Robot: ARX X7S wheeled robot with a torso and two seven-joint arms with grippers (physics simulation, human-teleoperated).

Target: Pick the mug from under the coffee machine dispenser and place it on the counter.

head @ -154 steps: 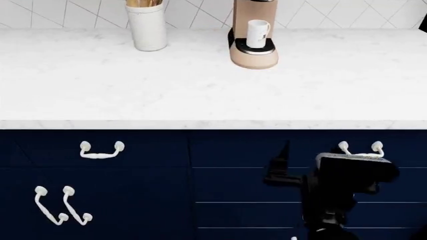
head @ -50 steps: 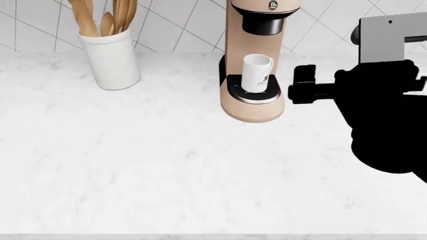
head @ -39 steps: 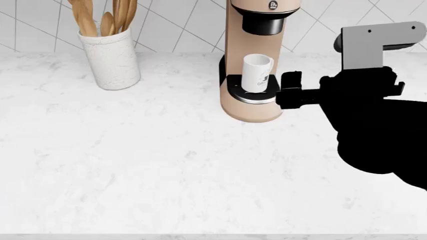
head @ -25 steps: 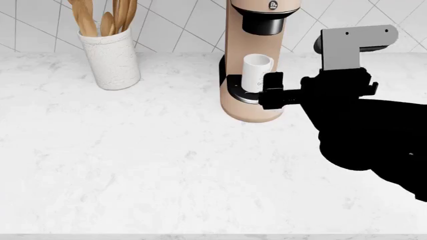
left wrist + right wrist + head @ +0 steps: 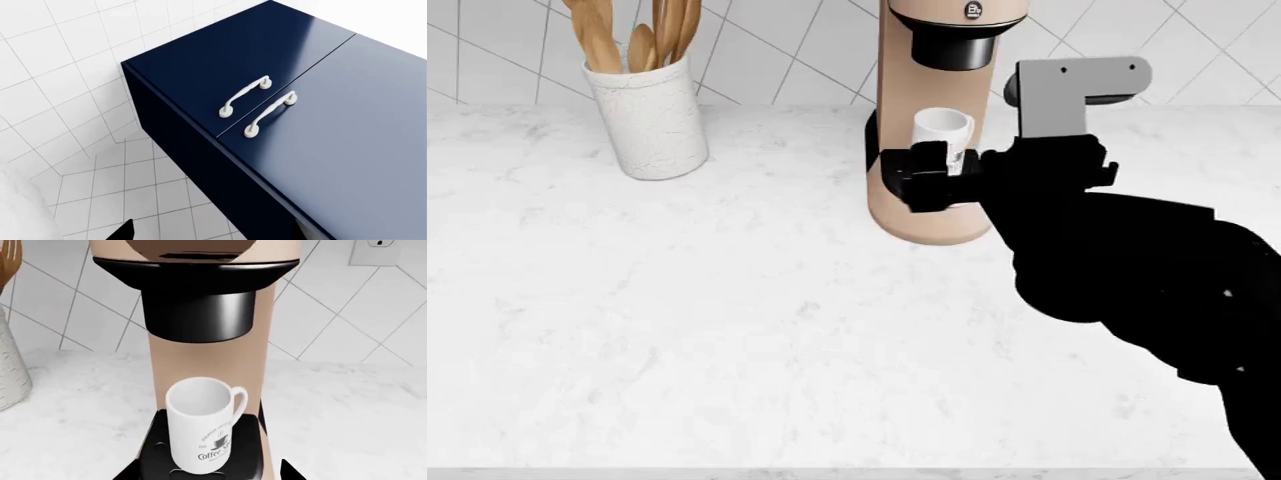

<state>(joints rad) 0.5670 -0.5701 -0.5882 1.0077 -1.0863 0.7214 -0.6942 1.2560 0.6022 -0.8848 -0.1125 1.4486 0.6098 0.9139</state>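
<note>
With spread jaws, the right gripper [image 5: 929,172] should centre on the mug [image 5: 200,432] body, below the coffee machine dispenser [image 5: 198,310], before pinching; only the left gripper's fingertips are seen.

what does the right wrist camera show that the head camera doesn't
Only the right wrist view shows the Coffee logo on the mug, its empty inside, and a wall outlet. Only the head view shows the right gripper at the mug, the arm behind it, and the utensil crock in full. Both show the mug upright on the drip tray of the coffee machine dispenser, on the counter.
</note>
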